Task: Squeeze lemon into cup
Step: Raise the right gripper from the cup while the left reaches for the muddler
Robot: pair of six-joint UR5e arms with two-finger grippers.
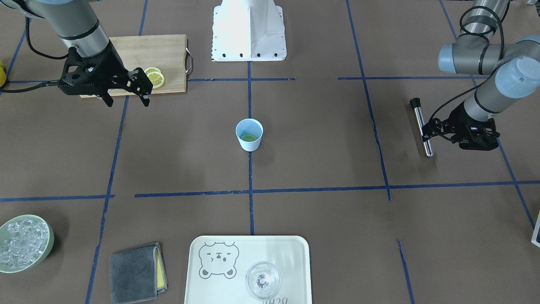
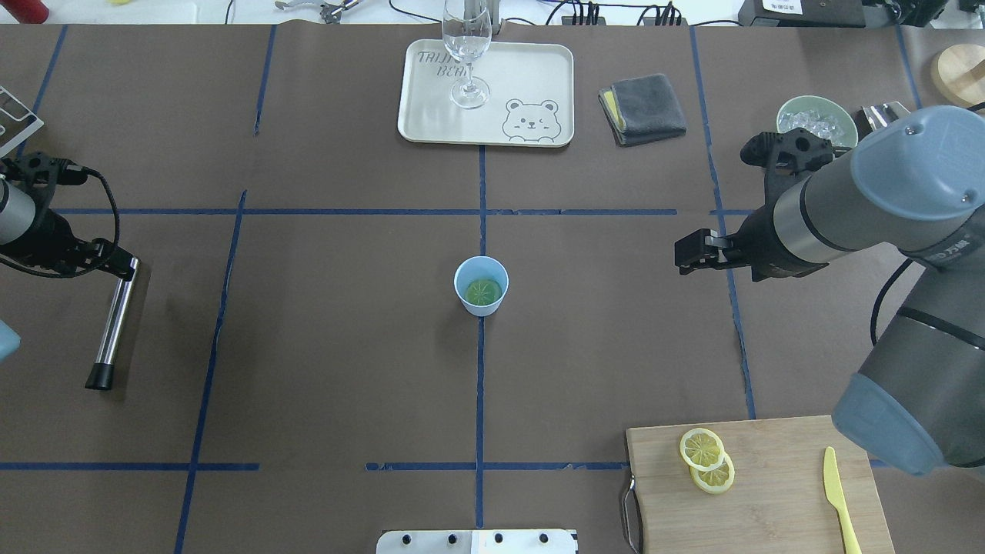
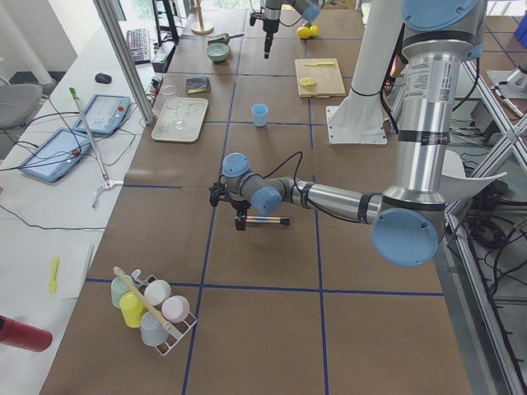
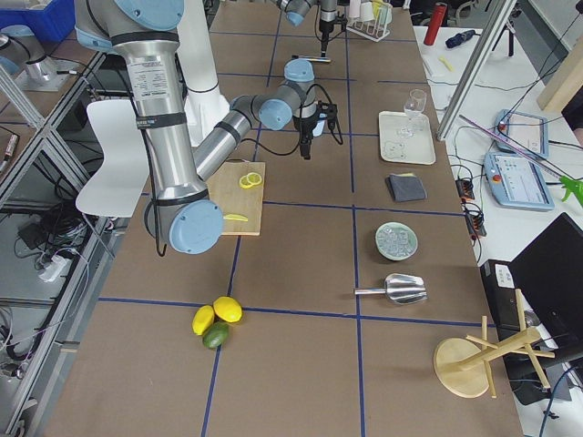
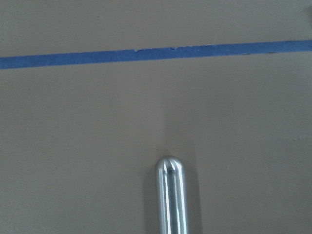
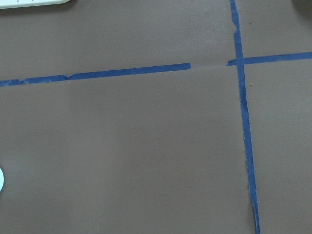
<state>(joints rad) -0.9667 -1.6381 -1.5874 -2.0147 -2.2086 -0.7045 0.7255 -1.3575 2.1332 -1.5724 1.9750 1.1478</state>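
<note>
Under the right gripper (image 1: 127,101) you see brown table and a crossing of 2 blue tape lines. The gripper hovers with its jaws apart and grasps nothing. On its inner side a wide stretch of table separates it from the 1 cup (image 1: 249,143), which stands upright on the centre tape line, well apart from both grippers. 1 green citrus slice (image 2: 483,291) lies flat in the bottom of that cup.

Back toward the robot's base from the right gripper lies 1 wooden board (image 2: 777,492). Its handle edge faces the centre, and it carries 2 more slices (image 2: 706,460), overlapping, and 1 yellow knife (image 2: 839,500) near its outer edge. That makes 3 slices in all.

Beyond the right gripper, on the far side, you have 1 bowl of ice (image 1: 48,245) and 1 grey cloth (image 2: 645,108). Further inward is 1 tray (image 2: 431,108) close to the far table edge, with 1 clear glass (image 2: 467,46) standing on it.

The left gripper (image 1: 427,134) sits low at the bare steel end of 1 metal rod (image 2: 111,331). The rod lies flat with its black cap pointing back toward the robot. You cannot tell whether the fingers are clamped on it.
</note>
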